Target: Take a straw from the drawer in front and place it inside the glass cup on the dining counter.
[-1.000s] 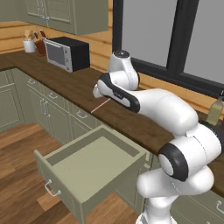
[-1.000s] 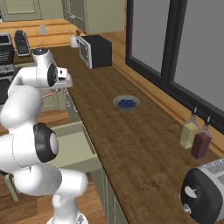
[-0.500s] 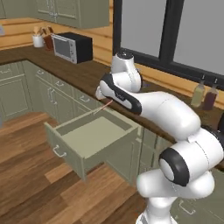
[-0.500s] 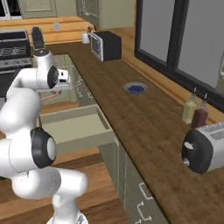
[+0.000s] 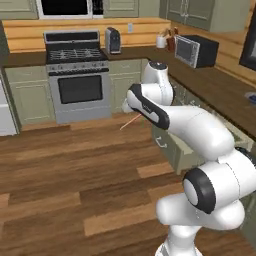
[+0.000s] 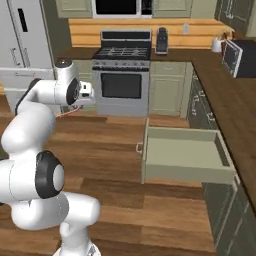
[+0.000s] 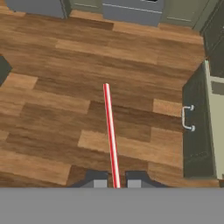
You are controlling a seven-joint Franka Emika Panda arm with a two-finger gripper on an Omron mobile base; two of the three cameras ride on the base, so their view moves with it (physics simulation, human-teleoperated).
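Now the arm reaches out level over the wood floor, away from the open drawer. Its gripper is clenched on the straw, which juts straight out past the fingertips. From the right base camera the drawer's bare inside is plain; the hand camera catches its front with the handle and a strip of the inside.

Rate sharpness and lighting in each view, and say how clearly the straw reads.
Hand view: flat even light, the straw a crisp red-pink line between the shut gripper. Left base view: soft, straw faint. Right base view: slightly blurred, straw barely visible, drawer evenly lit.
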